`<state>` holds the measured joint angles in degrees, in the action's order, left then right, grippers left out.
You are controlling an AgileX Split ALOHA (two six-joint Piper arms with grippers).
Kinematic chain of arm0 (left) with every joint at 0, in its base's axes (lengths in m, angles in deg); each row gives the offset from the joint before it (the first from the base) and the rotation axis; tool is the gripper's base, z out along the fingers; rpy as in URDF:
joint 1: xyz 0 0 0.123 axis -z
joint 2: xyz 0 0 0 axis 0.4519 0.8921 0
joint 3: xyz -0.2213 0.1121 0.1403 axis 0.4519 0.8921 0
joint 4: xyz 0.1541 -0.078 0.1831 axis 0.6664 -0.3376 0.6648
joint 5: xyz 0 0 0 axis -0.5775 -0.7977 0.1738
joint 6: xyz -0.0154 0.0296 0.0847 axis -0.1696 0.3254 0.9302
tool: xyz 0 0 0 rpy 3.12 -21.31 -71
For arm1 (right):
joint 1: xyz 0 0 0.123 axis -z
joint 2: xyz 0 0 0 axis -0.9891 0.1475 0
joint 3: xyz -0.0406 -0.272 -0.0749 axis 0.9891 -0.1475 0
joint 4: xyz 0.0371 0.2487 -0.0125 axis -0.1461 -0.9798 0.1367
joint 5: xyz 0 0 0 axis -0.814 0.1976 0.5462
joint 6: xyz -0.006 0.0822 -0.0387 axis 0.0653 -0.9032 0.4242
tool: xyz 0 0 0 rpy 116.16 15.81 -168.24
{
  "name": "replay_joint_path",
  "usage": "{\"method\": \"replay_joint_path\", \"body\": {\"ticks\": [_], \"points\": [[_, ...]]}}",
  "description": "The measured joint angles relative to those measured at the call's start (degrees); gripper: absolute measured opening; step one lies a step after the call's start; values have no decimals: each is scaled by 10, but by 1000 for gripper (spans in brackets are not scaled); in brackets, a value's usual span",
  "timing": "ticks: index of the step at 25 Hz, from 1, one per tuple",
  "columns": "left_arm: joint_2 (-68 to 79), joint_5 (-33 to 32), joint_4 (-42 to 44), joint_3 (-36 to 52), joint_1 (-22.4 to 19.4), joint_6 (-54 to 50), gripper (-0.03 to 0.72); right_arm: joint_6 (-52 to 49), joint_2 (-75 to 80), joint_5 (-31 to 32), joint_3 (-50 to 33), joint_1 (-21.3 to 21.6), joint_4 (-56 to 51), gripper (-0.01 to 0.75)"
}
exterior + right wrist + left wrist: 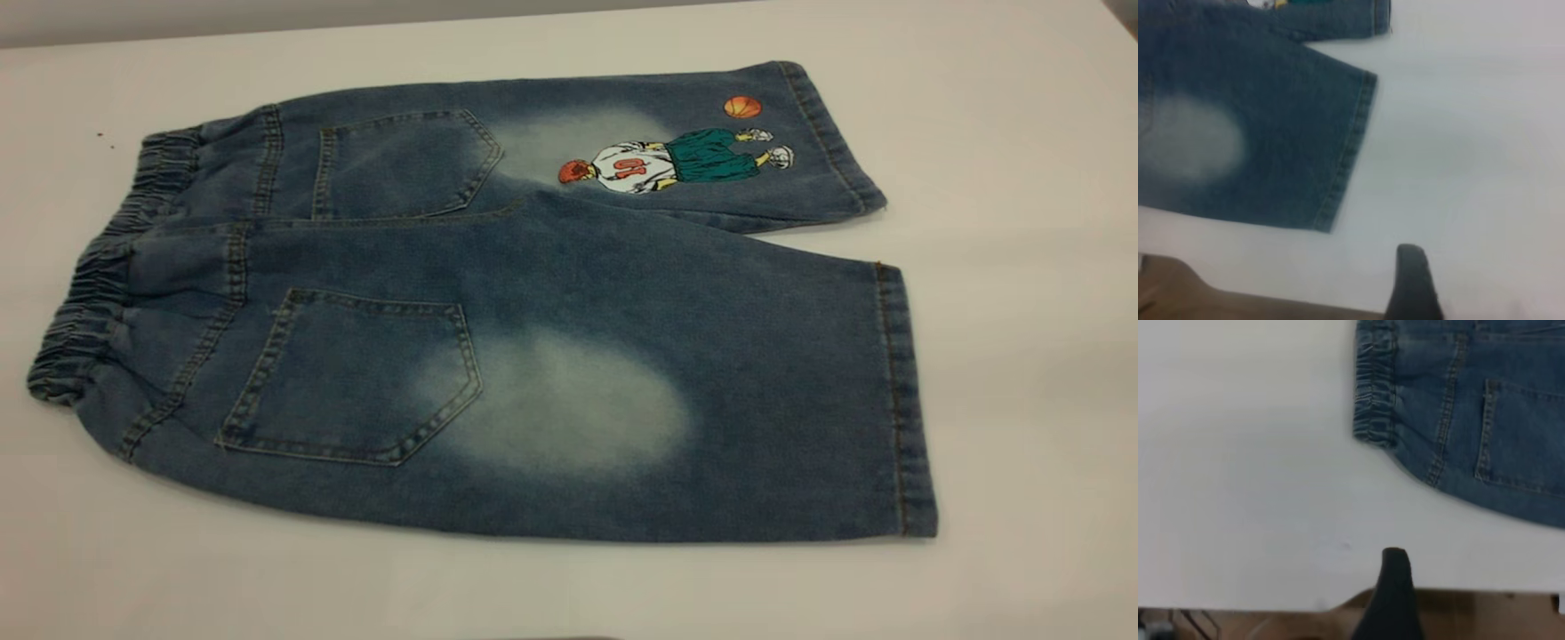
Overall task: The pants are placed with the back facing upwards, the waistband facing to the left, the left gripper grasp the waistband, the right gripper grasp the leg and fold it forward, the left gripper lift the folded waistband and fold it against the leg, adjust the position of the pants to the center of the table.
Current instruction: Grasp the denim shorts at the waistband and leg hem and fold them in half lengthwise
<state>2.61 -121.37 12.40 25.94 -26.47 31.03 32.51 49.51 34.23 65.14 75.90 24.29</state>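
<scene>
Blue denim pants [569, 356] lie flat on the white table [1022, 356], back pockets up. The elastic waistband [98, 293] points left and both legs point right, the near leg hem [902, 400] in front. The far leg [827, 151] carries a basketball-player print [676, 160]. Neither gripper shows in the exterior view. In the left wrist view, my left gripper [1475, 583] hovers open by the table's edge, apart from the waistband [1375, 387]; one dark finger [1395, 587] shows. In the right wrist view, my right gripper [1485, 273] stands open off the leg hem [1351, 153], with one finger [1413, 280] in sight.
Bare white tabletop surrounds the pants on all sides, widest at the right [1049, 222]. The table's near edge and brown floor [1471, 617] show beneath the left gripper. A brown strip [1178, 293] also shows past the edge in the right wrist view.
</scene>
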Motion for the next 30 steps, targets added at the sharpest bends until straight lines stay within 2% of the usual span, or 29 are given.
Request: {"method": "replay_joint_path", "body": {"ticks": [7, 14, 21, 30], "points": [[258, 145, 57, 0, 0, -69, 570, 48, 229, -122, 0, 0, -72, 519], [513, 265, 75, -33, -1, -112, 570, 170, 372, -224, 1, 0, -223, 528], [705, 313, 103, -117, -6, -120, 570, 276, 423, -273, 2, 0, -337, 528], [856, 344, 103, -166, -6, -119, 570, 308, 424, -293, 2, 0, -372, 528]]}}
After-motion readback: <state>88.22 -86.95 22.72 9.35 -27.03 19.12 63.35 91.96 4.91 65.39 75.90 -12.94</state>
